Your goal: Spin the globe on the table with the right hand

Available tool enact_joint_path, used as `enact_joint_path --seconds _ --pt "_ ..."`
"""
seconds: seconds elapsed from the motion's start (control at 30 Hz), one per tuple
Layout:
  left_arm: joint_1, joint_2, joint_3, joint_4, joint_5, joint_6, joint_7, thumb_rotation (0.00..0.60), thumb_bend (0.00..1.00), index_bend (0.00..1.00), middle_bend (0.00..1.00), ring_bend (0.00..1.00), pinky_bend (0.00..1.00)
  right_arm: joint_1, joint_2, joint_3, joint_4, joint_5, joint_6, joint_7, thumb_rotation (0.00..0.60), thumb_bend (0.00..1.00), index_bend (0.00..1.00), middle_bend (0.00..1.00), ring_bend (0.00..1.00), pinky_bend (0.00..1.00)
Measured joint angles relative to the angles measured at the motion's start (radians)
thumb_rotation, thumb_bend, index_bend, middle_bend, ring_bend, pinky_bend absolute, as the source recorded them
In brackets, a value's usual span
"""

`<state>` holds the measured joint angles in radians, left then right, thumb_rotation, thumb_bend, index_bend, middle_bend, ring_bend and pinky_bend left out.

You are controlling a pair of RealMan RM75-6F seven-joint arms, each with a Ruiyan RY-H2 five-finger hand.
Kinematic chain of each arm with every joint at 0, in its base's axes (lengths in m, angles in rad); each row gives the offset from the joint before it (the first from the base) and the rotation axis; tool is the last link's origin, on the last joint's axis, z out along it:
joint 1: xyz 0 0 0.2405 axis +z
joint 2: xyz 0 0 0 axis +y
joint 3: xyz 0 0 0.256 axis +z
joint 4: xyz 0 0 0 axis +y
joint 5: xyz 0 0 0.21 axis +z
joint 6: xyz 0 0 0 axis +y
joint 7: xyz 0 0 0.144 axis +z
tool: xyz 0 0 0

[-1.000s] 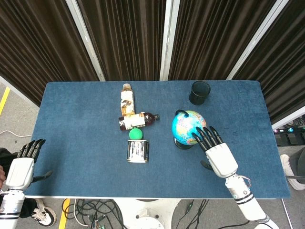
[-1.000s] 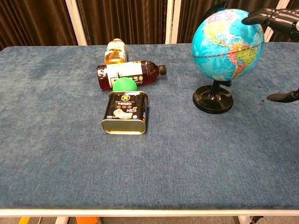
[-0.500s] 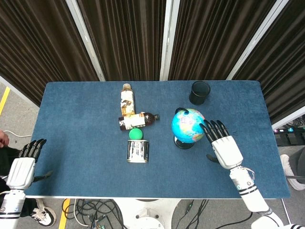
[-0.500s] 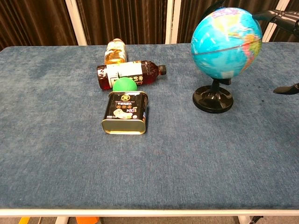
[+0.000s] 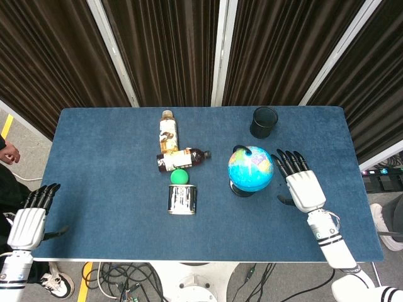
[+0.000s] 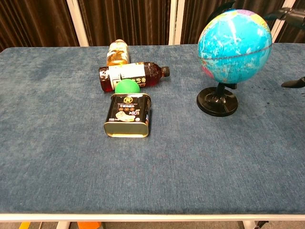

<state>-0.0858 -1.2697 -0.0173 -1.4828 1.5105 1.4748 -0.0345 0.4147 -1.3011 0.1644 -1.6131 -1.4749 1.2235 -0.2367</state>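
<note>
A blue globe (image 5: 250, 168) on a black stand (image 6: 217, 101) sits right of the table's middle; in the chest view the globe (image 6: 235, 46) shows mostly ocean. My right hand (image 5: 300, 181) lies just to its right with fingers spread, a small gap from the sphere, holding nothing. Only the fingertips (image 6: 288, 14) and thumb tip (image 6: 293, 83) of that hand reach the chest view's right edge. My left hand (image 5: 31, 217) hangs open past the table's front left corner, far from the globe.
Two bottles lie near the middle: a pale one (image 5: 167, 132) and a dark one (image 5: 180, 158). A green ball (image 5: 180, 177) sits by a tin can (image 5: 182, 199). A black cup (image 5: 263, 122) stands behind the globe. A person's hand (image 5: 9, 153) shows at the left edge.
My right hand has slid off the globe to the right and away from it. The globe's surface has turned, from land facing the chest camera to mostly ocean. The left hand stays put.
</note>
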Motion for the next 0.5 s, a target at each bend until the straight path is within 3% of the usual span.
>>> enact_joint_path --seconds 0.3,0.5 --pt "0.002 -0.002 0.001 0.002 0.003 0.003 -0.003 0.600 0.08 0.07 0.08 0.04 0.11 -0.050 0.005 -0.060 -0.017 -0.189 0.174 0.041 0.600 0.00 0.00 0.00 0.00 0.00" --pt "0.001 -0.006 0.001 0.005 0.003 0.003 -0.005 0.600 0.08 0.07 0.08 0.04 0.11 -0.070 -0.009 -0.136 -0.028 -0.288 0.191 0.001 0.600 0.00 0.00 0.00 0.00 0.00"
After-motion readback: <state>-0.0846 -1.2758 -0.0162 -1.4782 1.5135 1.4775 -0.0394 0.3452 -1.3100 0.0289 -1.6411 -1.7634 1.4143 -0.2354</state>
